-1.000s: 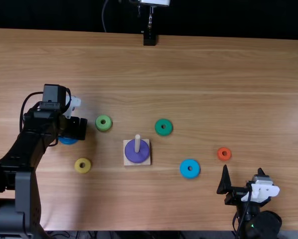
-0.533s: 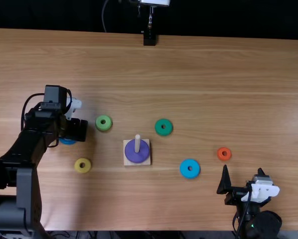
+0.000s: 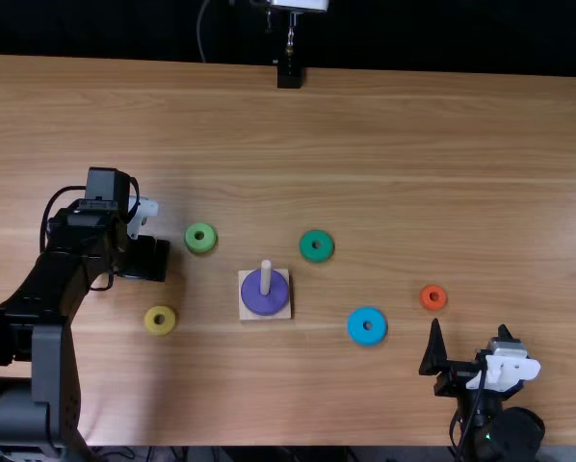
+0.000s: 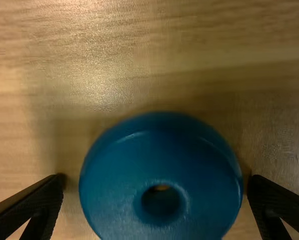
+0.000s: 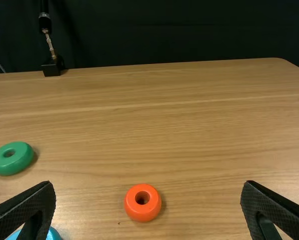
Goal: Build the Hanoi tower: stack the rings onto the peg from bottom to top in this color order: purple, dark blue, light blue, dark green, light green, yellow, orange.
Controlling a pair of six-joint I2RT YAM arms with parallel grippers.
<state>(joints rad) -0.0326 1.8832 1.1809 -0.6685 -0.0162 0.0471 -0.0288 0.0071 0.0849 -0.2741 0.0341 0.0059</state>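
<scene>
At the left of the top view, my left gripper is low over the table. In the left wrist view the dark blue ring lies between the open fingers of my left gripper, a slim gap on each side. The purple ring is around the peg on its square base. Loose rings are light green, dark green, yellow, light blue and orange. My right gripper stands open near the orange ring; in the right wrist view, nothing is between the fingers of my right gripper.
The light green and yellow rings lie close to the left arm, between it and the peg base. A black stand is at the table's far edge. The wooden table stretches out beyond the rings.
My left gripper has shifted slightly toward the table's near edge, covering the bit of blue ring seen earlier in the top view. The right arm has kept still.
</scene>
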